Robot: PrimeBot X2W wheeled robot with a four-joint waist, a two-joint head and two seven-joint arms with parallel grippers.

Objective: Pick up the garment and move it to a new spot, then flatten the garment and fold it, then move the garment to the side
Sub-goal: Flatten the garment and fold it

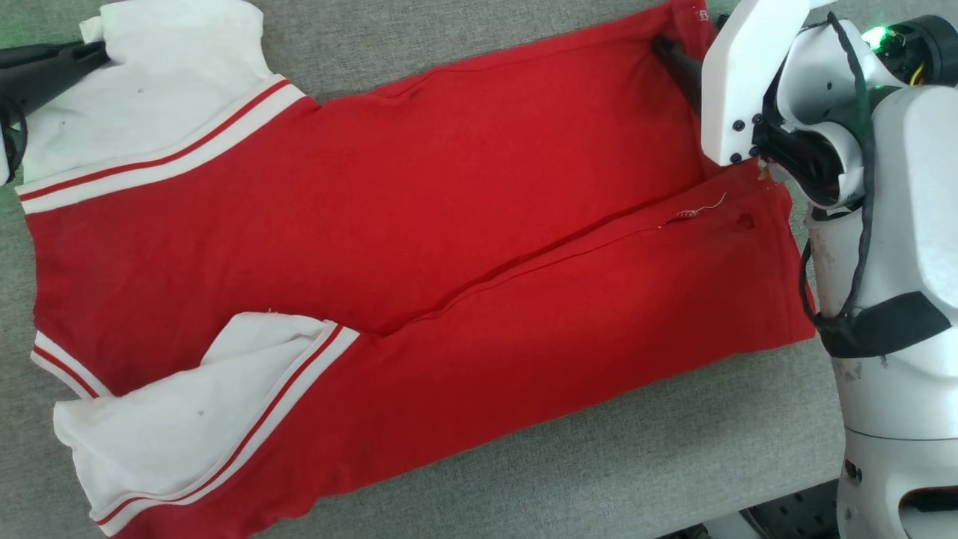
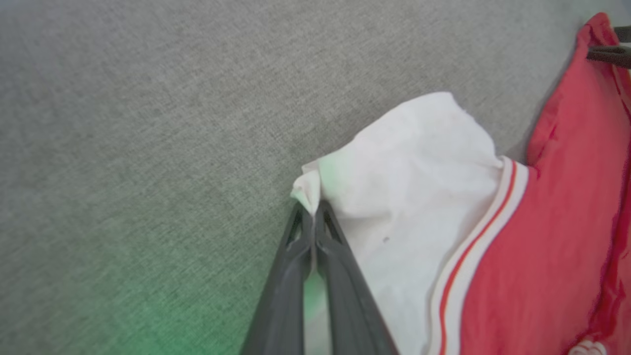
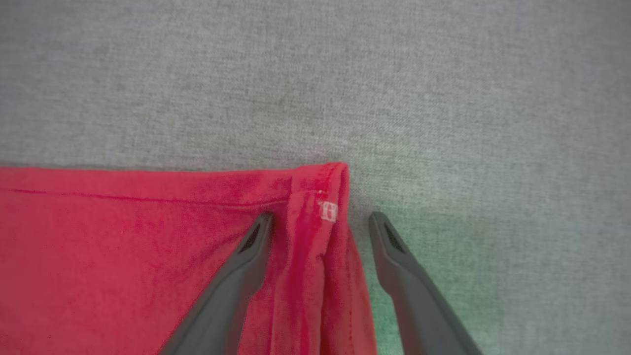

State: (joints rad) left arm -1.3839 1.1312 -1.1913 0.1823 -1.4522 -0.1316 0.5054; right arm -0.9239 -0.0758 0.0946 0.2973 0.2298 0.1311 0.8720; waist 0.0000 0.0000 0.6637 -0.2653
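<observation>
Grey woven surface (image 1: pixel 614 457) runs open beyond every edge of the garment (image 1: pixel 419 224), which lies spread lengthwise. The left gripper (image 2: pixel 311 213) is clamped on the white sleeve's corner. The right gripper (image 3: pixel 320 219) is spread wide, straddling the red hem corner.

We are reaching left arm out at far left of head view. We are holding left gripper (image 2: pixel 313 211) closed, its two long dark fingers (image 2: pixel 340 276) pressed tight together, tips pinching corner of soft red jersey garment with white sleeve panels (image 2: pixel 409 187). We are stretching pale white forearm (image 1: pixel 905 187) of right arm forward at right, white wrist housing (image 1: pixel 737 82) tilted toward work. We are holding right gripper (image 3: pixel 320 222) spread wide, fingers well apart, straddling garment's edge, clamping nothing.
</observation>
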